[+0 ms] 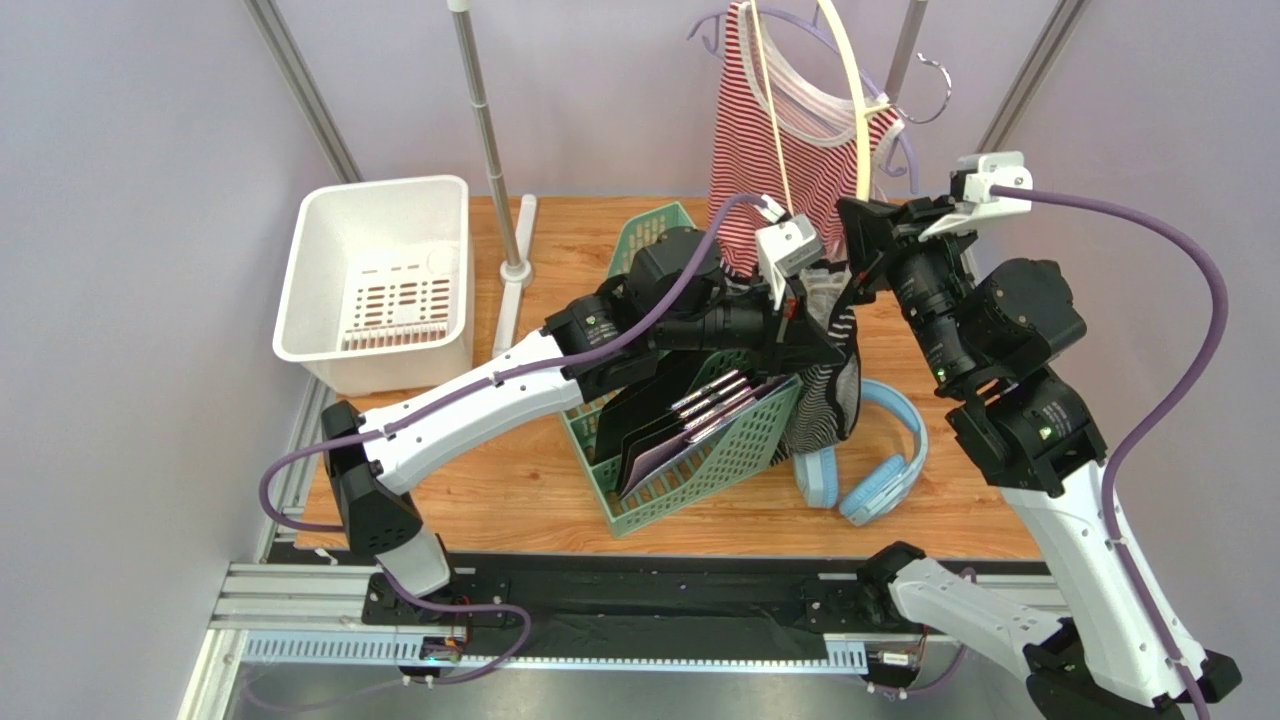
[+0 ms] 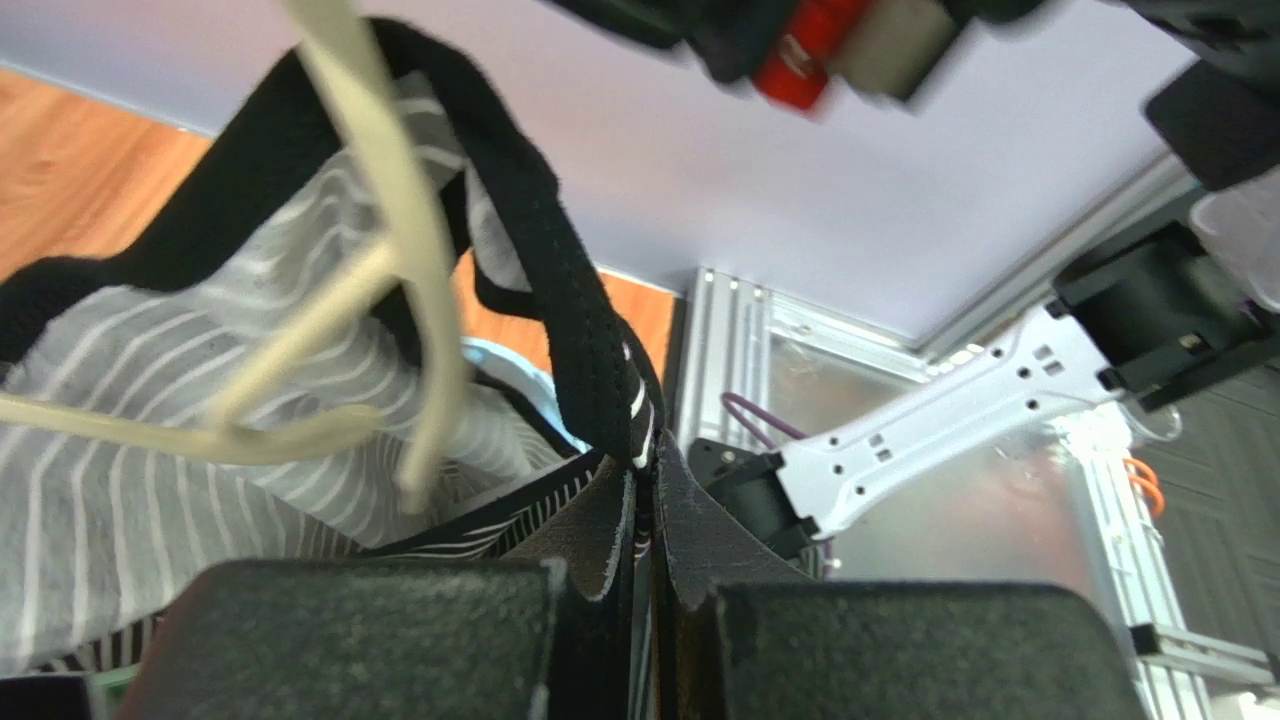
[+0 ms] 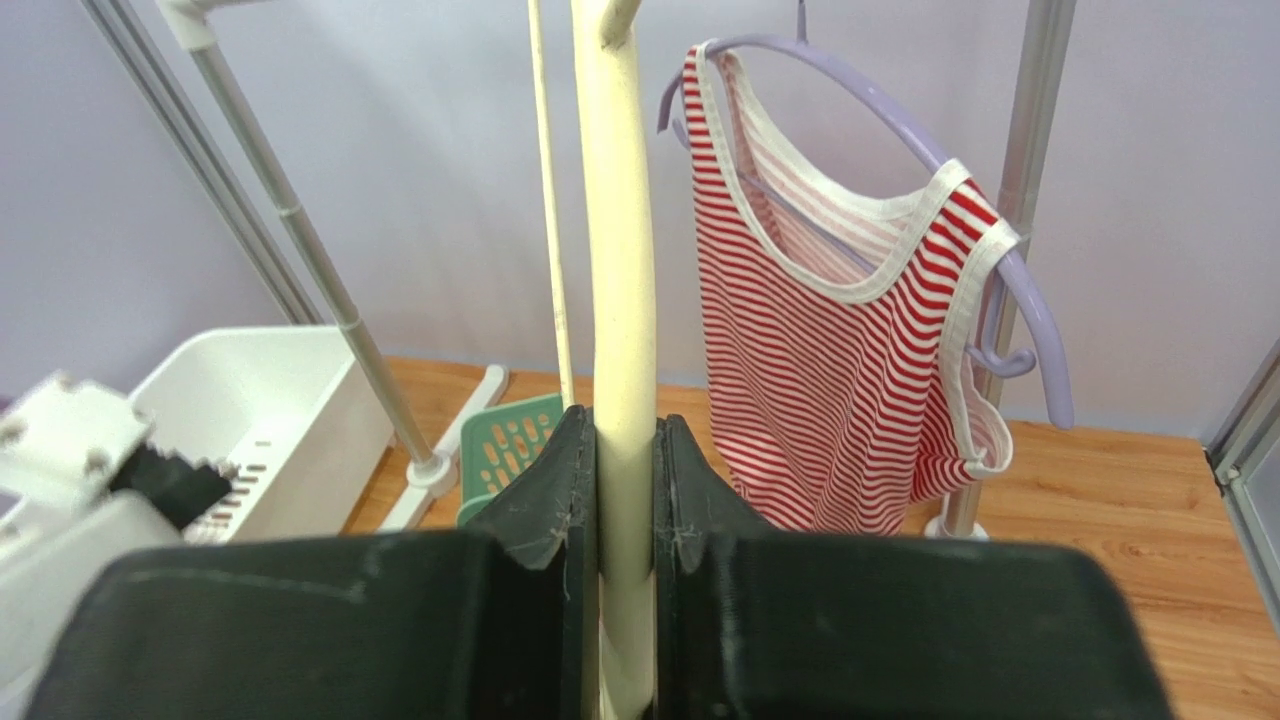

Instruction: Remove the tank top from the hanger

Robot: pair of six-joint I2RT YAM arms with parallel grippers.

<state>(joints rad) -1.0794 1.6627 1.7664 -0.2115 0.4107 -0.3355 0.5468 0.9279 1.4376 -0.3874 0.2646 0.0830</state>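
Note:
A black-and-white striped tank top [image 1: 825, 399] hangs free of a cream hanger [image 1: 855, 93] over the table. My right gripper [image 1: 861, 225] is shut on the hanger's bar, which stands between its fingers in the right wrist view [image 3: 619, 225]. My left gripper [image 1: 822, 324] is shut on the tank top's black edge. In the left wrist view the black strap [image 2: 579, 300] runs up from the closed jaws and passes behind the hanger arm [image 2: 428, 300]. The striped cloth [image 2: 226, 375] hangs to the left.
A red-and-white striped tank top [image 1: 766, 135] hangs on a purple hanger [image 3: 962, 195] on the rack at the back. A white tub [image 1: 376, 285] sits at the left. A green basket [image 1: 706, 450] and blue headphones [image 1: 879, 465] lie below the grippers. A rack pole [image 1: 489, 135] stands behind.

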